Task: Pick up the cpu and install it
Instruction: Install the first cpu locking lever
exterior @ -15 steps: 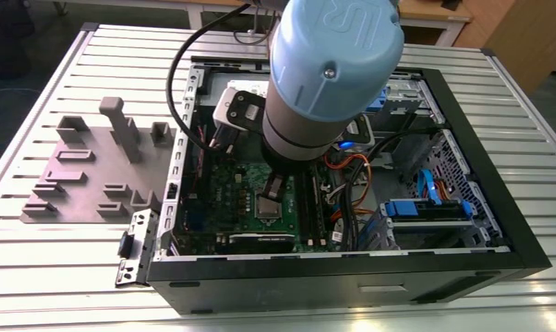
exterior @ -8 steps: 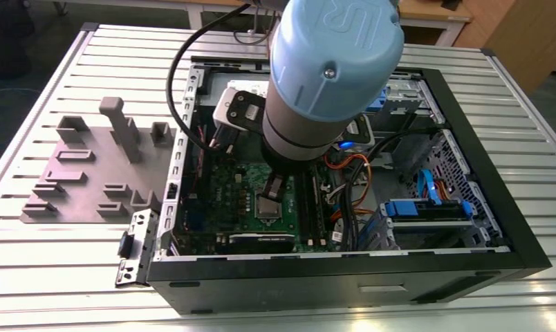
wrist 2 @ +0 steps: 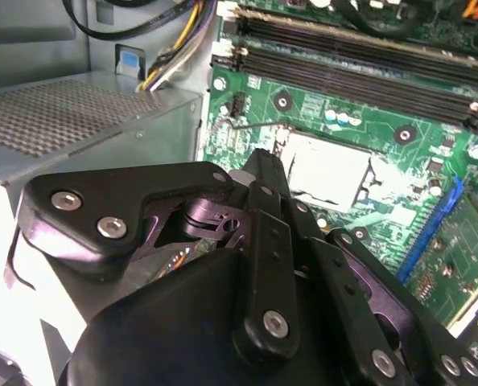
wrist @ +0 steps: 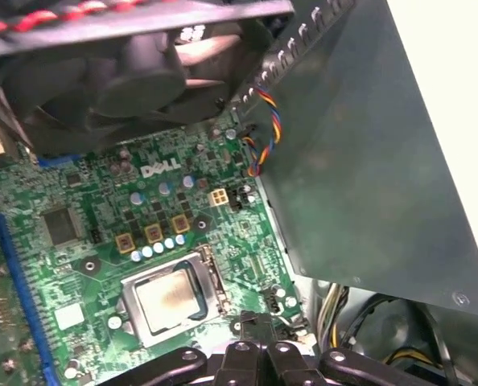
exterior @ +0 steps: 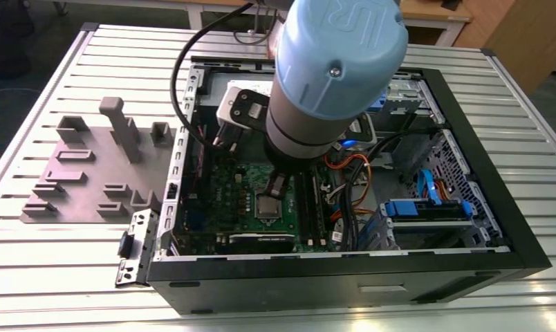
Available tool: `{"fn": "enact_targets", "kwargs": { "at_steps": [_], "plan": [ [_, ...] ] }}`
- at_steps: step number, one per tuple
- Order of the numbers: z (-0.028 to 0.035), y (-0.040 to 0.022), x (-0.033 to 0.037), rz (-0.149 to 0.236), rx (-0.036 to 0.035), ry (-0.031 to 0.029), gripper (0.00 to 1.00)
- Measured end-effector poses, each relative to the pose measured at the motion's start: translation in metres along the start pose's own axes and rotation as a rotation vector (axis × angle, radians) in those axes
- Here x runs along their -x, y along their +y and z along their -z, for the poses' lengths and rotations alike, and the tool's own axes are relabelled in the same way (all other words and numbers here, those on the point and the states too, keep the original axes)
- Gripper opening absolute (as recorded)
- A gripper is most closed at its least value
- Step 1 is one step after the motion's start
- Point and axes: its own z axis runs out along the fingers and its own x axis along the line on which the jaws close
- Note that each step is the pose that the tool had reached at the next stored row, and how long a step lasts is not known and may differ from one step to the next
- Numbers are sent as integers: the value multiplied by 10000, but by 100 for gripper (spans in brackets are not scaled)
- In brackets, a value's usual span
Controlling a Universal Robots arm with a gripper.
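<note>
Hovering hand (wrist: 259,322) closed and empty, just beside cpu (wrist: 168,299) seated in socket frame (wrist: 211,277), grey box (wrist: 360,161) edge near.

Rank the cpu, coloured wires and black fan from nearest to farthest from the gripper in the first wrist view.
1. cpu, on the green board, beside the gripper.
2. coloured wires, against the grey box.
3. black fan, beyond the board's edge.

One cpu (wrist: 171,299), one green board (wrist: 78,193), one fan (wrist: 134,80) (black), one case (exterior: 352,273)
</note>
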Motion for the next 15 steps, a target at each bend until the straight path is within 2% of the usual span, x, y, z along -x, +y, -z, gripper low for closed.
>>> {"fn": "enact_targets", "kwargs": {
  "at_steps": [5, 9, 15],
  "plan": [
    [-23, -20, 34, 1, 56, -152, 11],
    [-44, -35, 85, 3, 75, -202, 11],
    [-81, -68, 170, 4, 84, -229, 11]
  ]
}}
